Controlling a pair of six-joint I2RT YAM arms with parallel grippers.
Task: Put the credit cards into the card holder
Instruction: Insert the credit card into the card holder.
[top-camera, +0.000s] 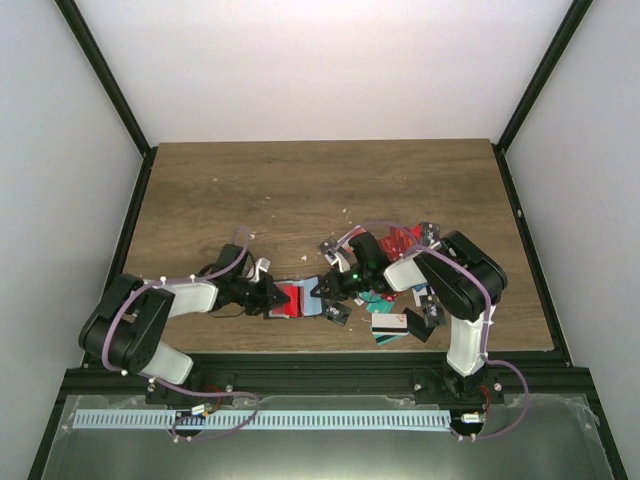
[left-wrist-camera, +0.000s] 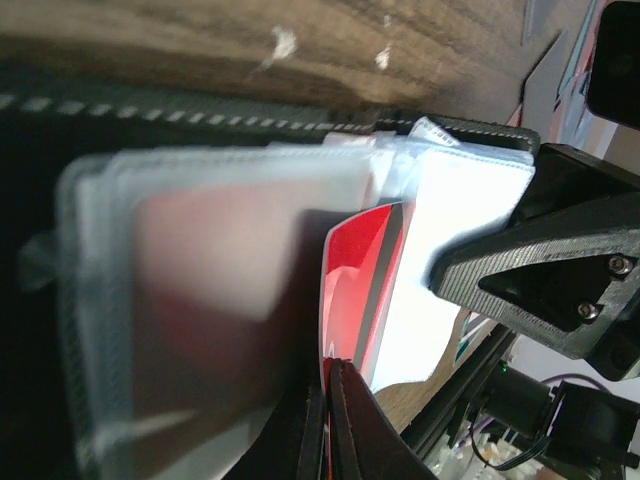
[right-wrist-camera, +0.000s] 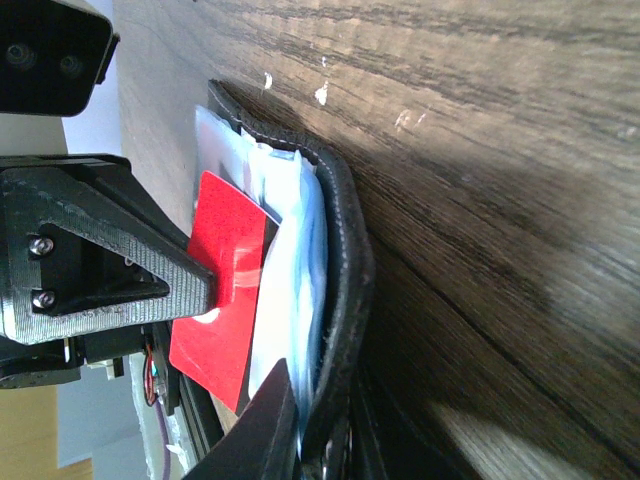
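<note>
Matt grained wood table (top-camera: 300, 190), smooth red card (right-wrist-camera: 225, 290), shiny clear plastic sleeves (left-wrist-camera: 250, 250) inside the stitched, leathery black card holder (right-wrist-camera: 345, 250).

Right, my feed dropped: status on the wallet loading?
Left claw shut on red card at wallet mouth. Right claw pinching wallet rim. Loose cards aside, nothing blocking.

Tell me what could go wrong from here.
1. The left gripper pinches the red card by one edge, and the card looks only partly inside the card holder; a skewed push may bend or jam it.
2. The right gripper seems to hold the holder by its rim alone, so it may slip or fold.
3. The loose cards lie under the right arm, which could sweep them.
</note>
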